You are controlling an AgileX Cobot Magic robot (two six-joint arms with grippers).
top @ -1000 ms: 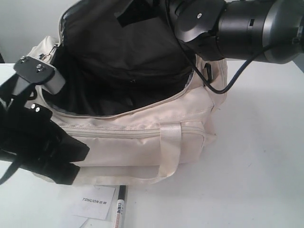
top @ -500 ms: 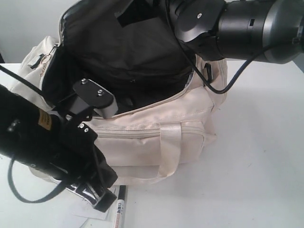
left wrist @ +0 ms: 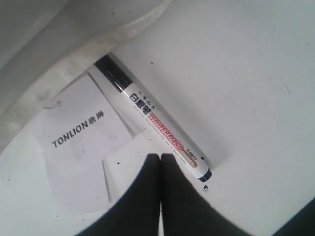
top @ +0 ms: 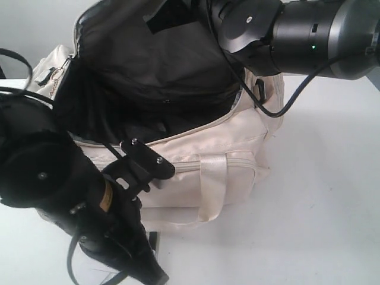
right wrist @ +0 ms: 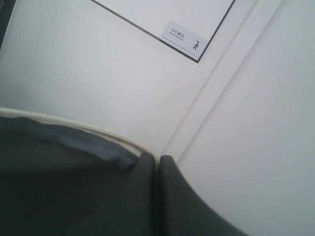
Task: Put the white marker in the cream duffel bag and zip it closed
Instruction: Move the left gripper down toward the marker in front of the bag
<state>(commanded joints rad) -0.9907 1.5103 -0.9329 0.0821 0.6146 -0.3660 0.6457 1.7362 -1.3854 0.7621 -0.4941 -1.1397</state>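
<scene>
Ok, left gripper (left wrist: 160, 157) is the near one: it hangs over the table (top: 320, 196) with its jaws pressed together and nothing in them. The white marker (left wrist: 155, 115) lies flat on the table just past the tips. Its dark cap end is tucked against the bottom front seam of the cream duffel bag (top: 237, 148), and the other end sits closest to me. Its long axis runs slantwise to my closing line, so I reckon I need to open up and twist the wrist before going down. The table's far and right edges are in view here, well away from the marker.

The barrel is smooth, round plastic with red print and will likely roll if nudged. The thin TONLION paper card (left wrist: 81, 130) lies right alongside, touching or nearly, and I don't want to pinch that too.

Right gripper (right wrist: 156, 162) is well apart, up top, clamped on the bag's zip flap edge and holding it upright. The bag itself is soft woven cream cloth with a slick black lining, and its mouth gapes
</scene>
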